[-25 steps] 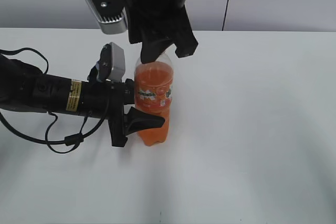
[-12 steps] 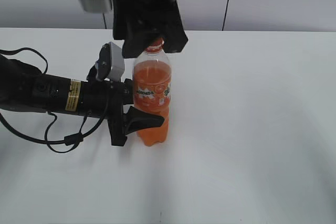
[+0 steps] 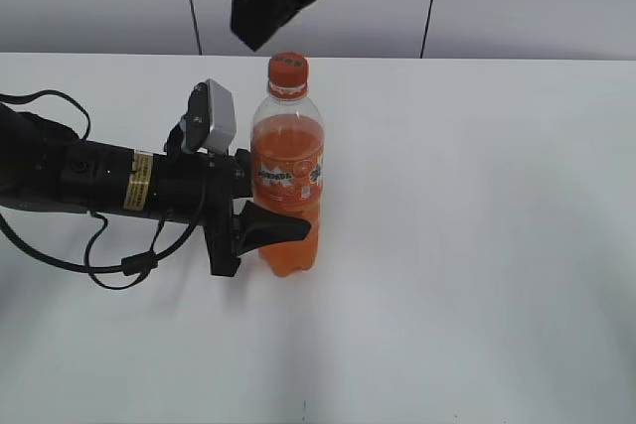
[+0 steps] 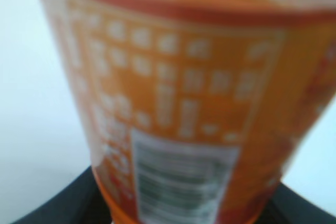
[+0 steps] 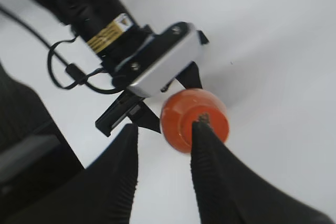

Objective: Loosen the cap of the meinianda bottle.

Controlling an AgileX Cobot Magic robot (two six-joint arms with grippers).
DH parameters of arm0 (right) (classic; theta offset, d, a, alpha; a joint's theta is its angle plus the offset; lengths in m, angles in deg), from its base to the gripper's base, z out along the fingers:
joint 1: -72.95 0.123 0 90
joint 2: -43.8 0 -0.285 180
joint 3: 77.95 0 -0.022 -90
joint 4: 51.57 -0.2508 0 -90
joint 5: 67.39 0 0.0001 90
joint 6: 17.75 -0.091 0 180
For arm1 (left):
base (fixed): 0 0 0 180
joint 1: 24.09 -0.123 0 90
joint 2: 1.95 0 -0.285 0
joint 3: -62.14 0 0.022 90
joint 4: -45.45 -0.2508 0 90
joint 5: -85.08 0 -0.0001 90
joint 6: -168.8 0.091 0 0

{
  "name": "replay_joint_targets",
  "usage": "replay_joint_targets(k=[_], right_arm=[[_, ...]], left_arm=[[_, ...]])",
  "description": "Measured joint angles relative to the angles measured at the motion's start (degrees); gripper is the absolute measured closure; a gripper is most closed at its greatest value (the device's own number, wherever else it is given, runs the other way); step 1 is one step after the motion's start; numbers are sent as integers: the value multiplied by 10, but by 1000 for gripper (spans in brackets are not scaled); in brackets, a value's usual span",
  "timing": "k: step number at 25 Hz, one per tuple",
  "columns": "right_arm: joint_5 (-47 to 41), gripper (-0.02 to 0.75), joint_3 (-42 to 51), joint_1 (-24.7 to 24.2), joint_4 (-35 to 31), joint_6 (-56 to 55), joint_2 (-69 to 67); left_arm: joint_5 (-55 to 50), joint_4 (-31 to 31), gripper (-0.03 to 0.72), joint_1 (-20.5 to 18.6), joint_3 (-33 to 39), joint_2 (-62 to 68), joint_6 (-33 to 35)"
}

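Note:
The meinianda bottle (image 3: 289, 171) stands upright on the white table, full of orange drink, and its label fills the left wrist view (image 4: 184, 103). The orange cap (image 3: 288, 69) sits on its neck, uncovered. My left gripper (image 3: 284, 221) reaches in from the left and is shut on the bottle's lower body, one black finger (image 3: 270, 228) across the front. My right gripper (image 3: 254, 35) hangs above and left of the cap, clear of it. In the right wrist view its jaws (image 5: 165, 128) stand open with the cap showing between them, below and partly behind the right fingertip (image 5: 203, 129).
The left arm (image 3: 89, 181) lies across the table's left side with black cables (image 3: 109, 260) looping beside it and its silver wrist camera (image 3: 216, 118) close to the bottle's shoulder. White table (image 3: 477, 245) extends right and forward of the bottle. A grey wall stands behind.
My right gripper has lifted off the cap and gone up and to the left, leaving the cap in plain view. The bottle and left arm have stayed put.

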Motion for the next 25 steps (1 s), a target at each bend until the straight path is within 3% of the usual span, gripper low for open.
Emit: replay_joint_targets(k=[2,5,13,25], right_arm=[[0,477,0,0,41,-124,0],[0,476,0,-1,70,-202,0],[0,295,0,-1,69,-223,-12],[0,278,0,-1,63,-224,-50]], left_arm=[[0,0,306,0,0,0,0],[0,0,306,-1,0,0,0],[0,0,306,-1,0,0,0],[0,0,306,-1,0,0,-1]])
